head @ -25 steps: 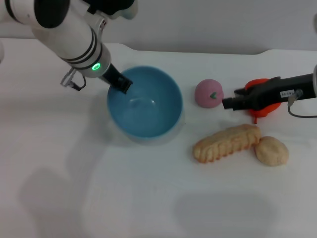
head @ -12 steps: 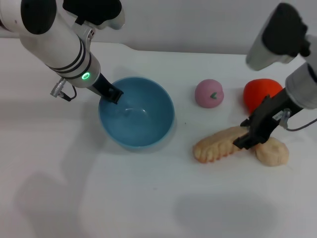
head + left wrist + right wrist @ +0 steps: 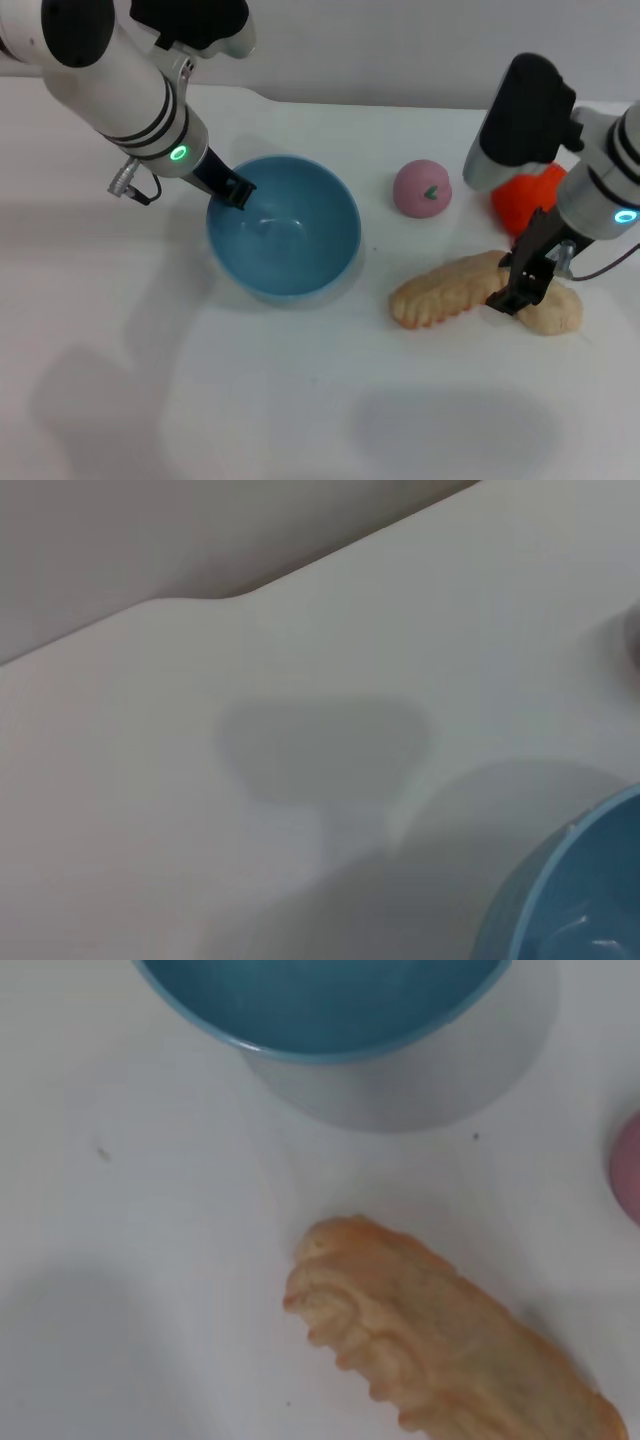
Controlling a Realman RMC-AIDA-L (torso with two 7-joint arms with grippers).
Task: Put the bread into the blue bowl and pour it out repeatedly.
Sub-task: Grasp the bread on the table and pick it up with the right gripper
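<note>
Right tool (image 3: 520,290) at bread (image 3: 455,288) end, beside bun (image 3: 552,308).

Light-blue glossy blue bowl (image 3: 284,226), plain inside and out. The bread (image 3: 450,289) is tan to orange with cream ridged stripes along its top. Round bun (image 3: 553,310), right of the bread: plain pale beige. Ball (image 3: 421,188), far of the bread: pink with a small green mark. Object (image 3: 522,200) at far right: bright orange-red. Table (image 3: 300,400): plain white. Arms: white with black bands, the left showing a green light ring, the right a blue one.
</note>
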